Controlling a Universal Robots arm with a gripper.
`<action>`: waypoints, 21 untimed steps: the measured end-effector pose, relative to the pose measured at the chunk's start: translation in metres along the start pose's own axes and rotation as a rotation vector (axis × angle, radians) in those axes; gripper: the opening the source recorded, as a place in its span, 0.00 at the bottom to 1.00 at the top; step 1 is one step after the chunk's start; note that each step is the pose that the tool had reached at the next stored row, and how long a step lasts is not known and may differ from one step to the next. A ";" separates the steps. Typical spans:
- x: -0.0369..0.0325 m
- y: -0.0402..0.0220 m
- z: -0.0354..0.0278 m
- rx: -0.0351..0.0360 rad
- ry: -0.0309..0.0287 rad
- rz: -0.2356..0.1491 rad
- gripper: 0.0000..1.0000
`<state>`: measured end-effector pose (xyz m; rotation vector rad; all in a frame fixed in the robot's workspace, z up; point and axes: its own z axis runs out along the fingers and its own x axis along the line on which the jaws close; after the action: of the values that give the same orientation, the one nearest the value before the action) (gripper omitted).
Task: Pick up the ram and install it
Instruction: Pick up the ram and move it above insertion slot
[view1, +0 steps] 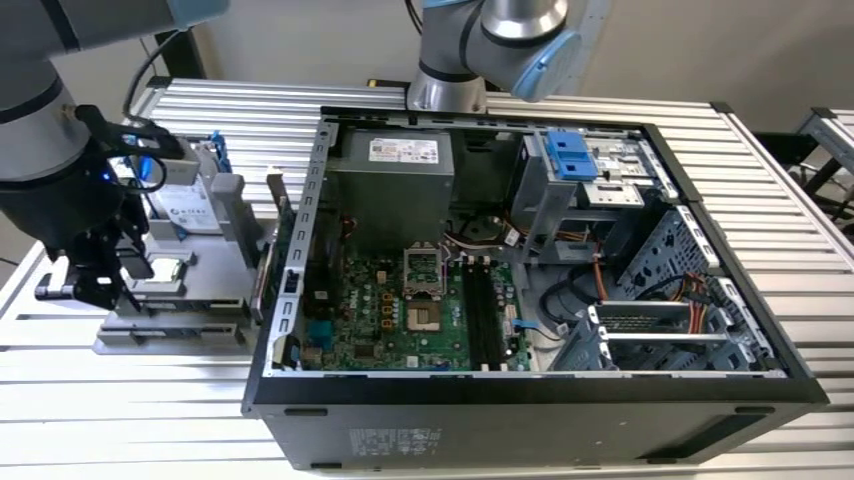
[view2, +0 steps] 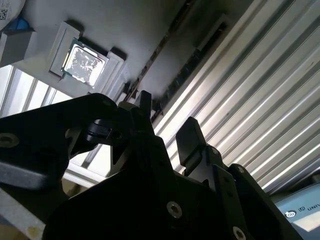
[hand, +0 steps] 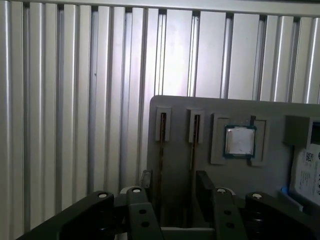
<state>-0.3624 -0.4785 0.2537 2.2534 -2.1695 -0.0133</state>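
Exterior view: the gripper (view1: 96, 285) is hovering at the frame's left above the grey fixture (view1: 174, 333). First wrist view: jaws are gaping, holding nothing; the ram (hand: 161, 150) is standing edgewise in a fixture slot.

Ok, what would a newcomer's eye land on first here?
The open computer case with its green motherboard dominates the exterior view's centre. On that view's left, the gripper hangs over a grey holder. In the first wrist view its open fingers point toward the ram, edge-on sticks beside a shiny processor chip.
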 end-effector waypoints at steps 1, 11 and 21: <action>0.0000 0.0000 0.0013 0.0000 0.0000 0.001 1.00; -0.0001 -0.0005 0.0161 0.0000 -0.0001 0.008 1.00; 0.0001 -0.0040 0.0320 -0.0002 -0.0004 0.022 1.00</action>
<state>-0.3589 -0.4786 0.2216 2.2295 -2.1941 -0.0138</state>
